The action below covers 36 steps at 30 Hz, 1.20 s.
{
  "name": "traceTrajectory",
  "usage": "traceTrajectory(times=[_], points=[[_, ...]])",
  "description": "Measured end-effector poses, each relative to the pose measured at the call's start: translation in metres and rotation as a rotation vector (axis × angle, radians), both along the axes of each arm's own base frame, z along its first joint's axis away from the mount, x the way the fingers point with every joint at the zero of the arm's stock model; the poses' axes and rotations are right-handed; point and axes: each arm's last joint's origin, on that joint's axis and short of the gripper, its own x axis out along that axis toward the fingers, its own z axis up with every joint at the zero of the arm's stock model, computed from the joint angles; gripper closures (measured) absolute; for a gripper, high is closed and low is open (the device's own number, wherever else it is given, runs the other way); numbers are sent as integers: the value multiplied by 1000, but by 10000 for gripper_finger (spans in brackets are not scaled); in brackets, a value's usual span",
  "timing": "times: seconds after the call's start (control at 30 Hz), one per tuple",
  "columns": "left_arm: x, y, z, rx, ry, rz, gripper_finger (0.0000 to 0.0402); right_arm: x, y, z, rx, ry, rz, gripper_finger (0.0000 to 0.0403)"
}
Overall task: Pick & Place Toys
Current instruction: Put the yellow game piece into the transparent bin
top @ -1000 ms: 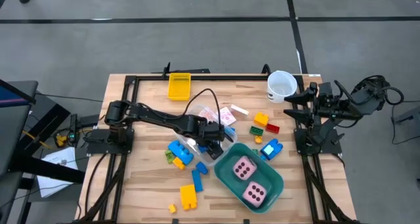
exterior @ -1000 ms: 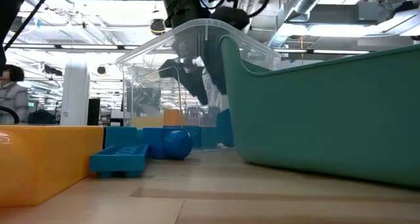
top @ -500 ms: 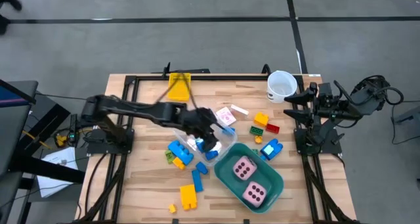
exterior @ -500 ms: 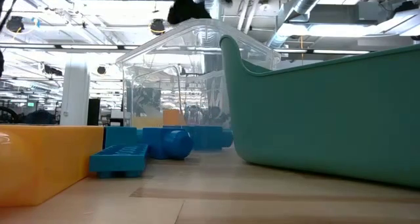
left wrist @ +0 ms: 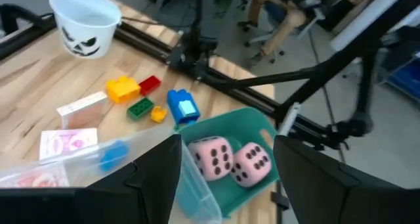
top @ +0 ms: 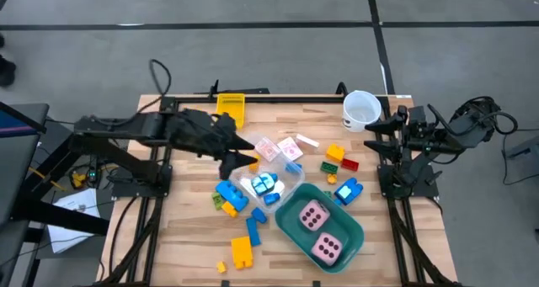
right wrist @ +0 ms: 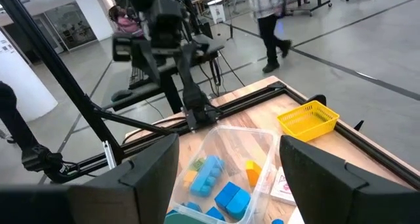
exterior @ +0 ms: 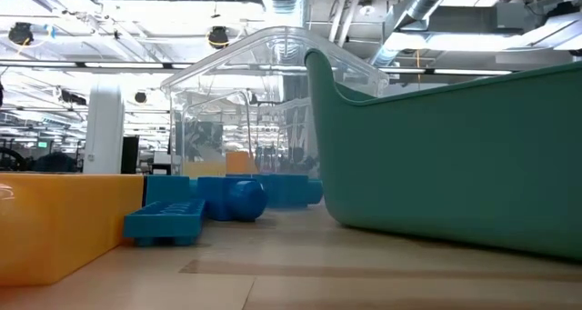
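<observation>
Reaching next, your left gripper (top: 244,158), jaws apart and empty, is raised high above the clear box's left edge.

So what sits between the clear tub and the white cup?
High view: pink-white cards and yellow, red and green bricks lie between clear tub and white cup.

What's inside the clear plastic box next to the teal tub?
The clear plastic box holds light-blue and dark-blue building bricks, and the right wrist view shows an orange brick too. Anything beneath those bricks is covered and cannot be seen.
</observation>
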Motion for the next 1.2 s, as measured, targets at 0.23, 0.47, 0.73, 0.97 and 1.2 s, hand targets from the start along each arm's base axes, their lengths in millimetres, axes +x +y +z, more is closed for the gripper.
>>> traceTrajectory(times=[0.23,0.47,0.73,0.97,1.2], points=[[-25,-8,9,-9,-3,-51,164,0,0,0,0,0,0,148],[-33,-26,-5,-47,137,-97,165,0,0,0,3,-1,-1,148],[-30,-46,-64,-168,335,-31,165,0,0,0,2,0,-1,148],[-42,-85,-139,-364,521,-48,165,0,0,0,7,0,1,148],[-69,-149,-186,-644,492,-277,165,0,0,0,9,0,1,148]])
